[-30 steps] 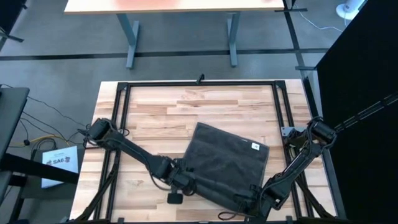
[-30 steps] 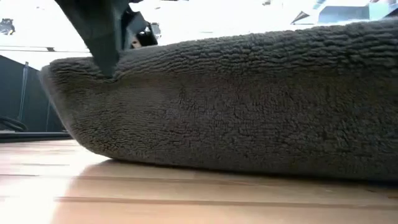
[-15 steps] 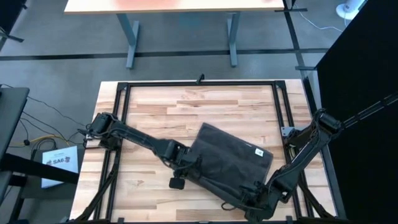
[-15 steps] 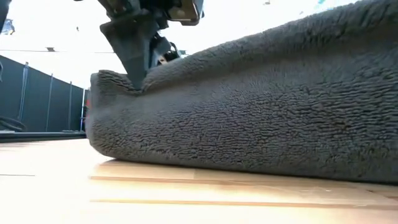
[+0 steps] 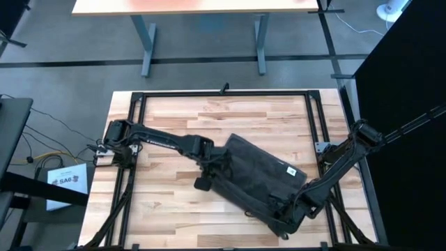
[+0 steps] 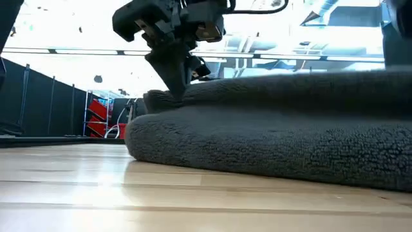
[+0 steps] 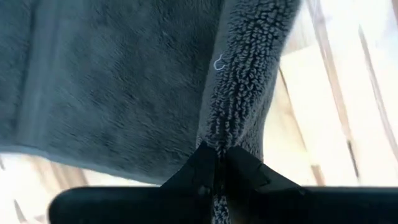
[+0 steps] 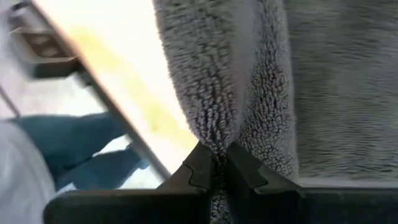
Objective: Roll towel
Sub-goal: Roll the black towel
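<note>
Near edge of towel [image 5: 261,178] carried farther over than 1 second ago; footprint narrowed on table [image 5: 174,139], right of centre. Left gripper [image 5: 218,167] and right gripper [image 5: 282,209] pinched on edge. First fold forming, roll barely started.

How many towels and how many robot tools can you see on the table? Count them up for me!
Towel: 1, dark grey.
Robot tools: 2, the left tool and the right tool, each pinching an edge of the towel.
Total: 3.
</note>
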Controlling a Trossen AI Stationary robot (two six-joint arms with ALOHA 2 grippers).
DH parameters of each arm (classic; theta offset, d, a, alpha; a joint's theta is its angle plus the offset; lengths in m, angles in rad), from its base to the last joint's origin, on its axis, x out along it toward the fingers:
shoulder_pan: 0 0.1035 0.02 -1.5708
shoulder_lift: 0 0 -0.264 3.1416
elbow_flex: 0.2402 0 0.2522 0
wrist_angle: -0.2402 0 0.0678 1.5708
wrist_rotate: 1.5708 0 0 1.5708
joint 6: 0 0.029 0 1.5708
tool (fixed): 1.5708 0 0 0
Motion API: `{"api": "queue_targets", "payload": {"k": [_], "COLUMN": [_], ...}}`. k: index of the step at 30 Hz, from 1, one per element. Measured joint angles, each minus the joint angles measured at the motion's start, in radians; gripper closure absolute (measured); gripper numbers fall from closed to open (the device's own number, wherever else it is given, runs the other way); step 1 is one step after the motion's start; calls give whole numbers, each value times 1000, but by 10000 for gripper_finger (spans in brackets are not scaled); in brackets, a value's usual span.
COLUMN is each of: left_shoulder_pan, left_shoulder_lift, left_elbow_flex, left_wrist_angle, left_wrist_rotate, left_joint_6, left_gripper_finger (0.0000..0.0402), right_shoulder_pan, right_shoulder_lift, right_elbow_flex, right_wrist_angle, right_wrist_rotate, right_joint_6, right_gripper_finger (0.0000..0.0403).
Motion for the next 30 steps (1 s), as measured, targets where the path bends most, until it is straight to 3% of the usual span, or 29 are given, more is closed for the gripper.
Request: {"api": "queue_targets", "payload": {"k": [8, 17, 19, 24, 30], "left_shoulder_pan": [73, 87, 86, 89, 92], "left_shoulder_lift": [0, 0, 0, 0, 0], "left_elbow_flex": [-94, -183, -183, -182, -130], "left_wrist_angle": [131, 270, 284, 302, 265], "left_wrist_rotate": [73, 60, 53, -8, -99], "left_joint_6": [73, 29, 24, -3, -23], "left_gripper_finger": [397, 397, 396, 336, 265], "right_shoulder_pan": [-18, -39, -39, -38, -38], "right_shoulder_lift": [0, 0, 0, -26, -169], "right_elbow_flex": [-84, -144, -144, -145, -145], "right_wrist_angle": [6, 0, -4, -54, -115], "right_wrist_rotate": [6, 1, -3, -9, 4], "right_joint_6": [73, 37, 21, 17, -6], "right_gripper_finger": [393, 392, 376, 309, 248]}}
